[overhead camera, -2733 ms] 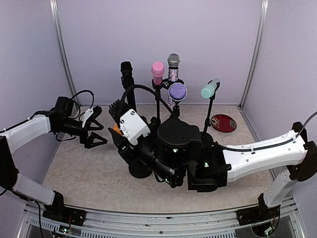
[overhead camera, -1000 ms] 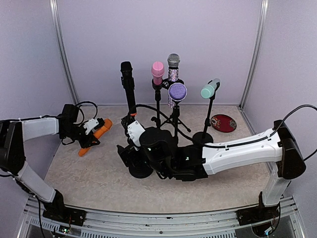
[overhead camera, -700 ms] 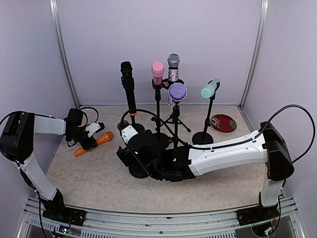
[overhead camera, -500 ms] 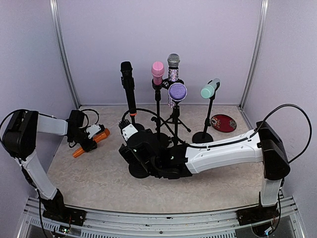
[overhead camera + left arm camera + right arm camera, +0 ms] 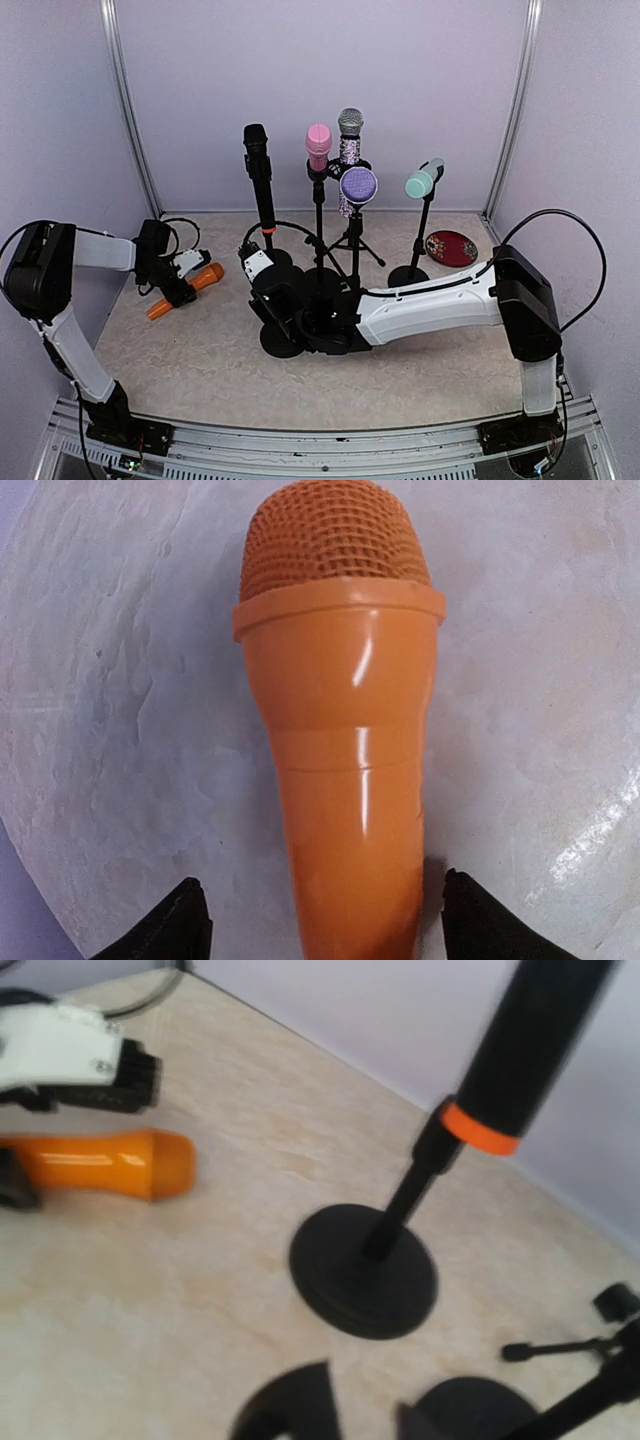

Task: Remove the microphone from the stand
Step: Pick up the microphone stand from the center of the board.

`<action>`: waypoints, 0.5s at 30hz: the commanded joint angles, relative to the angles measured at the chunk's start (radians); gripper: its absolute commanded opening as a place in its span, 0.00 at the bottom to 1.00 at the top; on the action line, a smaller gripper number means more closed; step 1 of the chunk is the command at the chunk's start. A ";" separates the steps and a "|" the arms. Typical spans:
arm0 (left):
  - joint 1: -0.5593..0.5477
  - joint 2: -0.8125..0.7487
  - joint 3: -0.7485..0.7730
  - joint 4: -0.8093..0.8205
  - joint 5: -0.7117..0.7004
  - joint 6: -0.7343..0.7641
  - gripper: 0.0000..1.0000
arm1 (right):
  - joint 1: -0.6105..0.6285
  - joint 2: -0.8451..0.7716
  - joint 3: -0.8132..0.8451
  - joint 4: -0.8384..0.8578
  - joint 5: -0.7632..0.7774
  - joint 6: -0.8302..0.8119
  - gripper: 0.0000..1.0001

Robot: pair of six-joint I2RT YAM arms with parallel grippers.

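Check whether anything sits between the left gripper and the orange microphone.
Nothing visible does. The orange plastic microphone lies flat on the pale tabletop, directly between the left gripper's open fingers, with small gaps on either side.

The pale marbled bench [image 5: 180, 360] carries an orange plastic microphone [image 5: 207, 277] lying on its side near the left edge, black round-based stands [image 5: 408, 278] upright around the middle, and a shallow round red dish [image 5: 451, 248] at the far right.

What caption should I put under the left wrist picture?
Orange mic lying on the table, between the tips of the open left pincer.
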 commanded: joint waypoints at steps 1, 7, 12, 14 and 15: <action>0.007 -0.049 0.065 -0.106 0.059 -0.023 0.83 | 0.000 -0.013 -0.005 0.046 -0.002 -0.010 0.17; 0.005 -0.087 0.087 -0.179 0.121 -0.027 0.95 | 0.005 -0.114 -0.121 0.082 -0.036 0.014 0.01; 0.005 -0.106 0.078 -0.201 0.138 -0.024 0.96 | 0.032 -0.252 -0.280 0.108 -0.076 0.037 0.00; 0.004 -0.104 0.068 -0.208 0.141 -0.020 0.96 | 0.043 -0.309 -0.334 0.087 -0.064 0.063 0.00; 0.001 -0.101 0.059 -0.208 0.135 -0.014 0.96 | 0.050 -0.341 -0.364 0.074 -0.055 0.077 0.00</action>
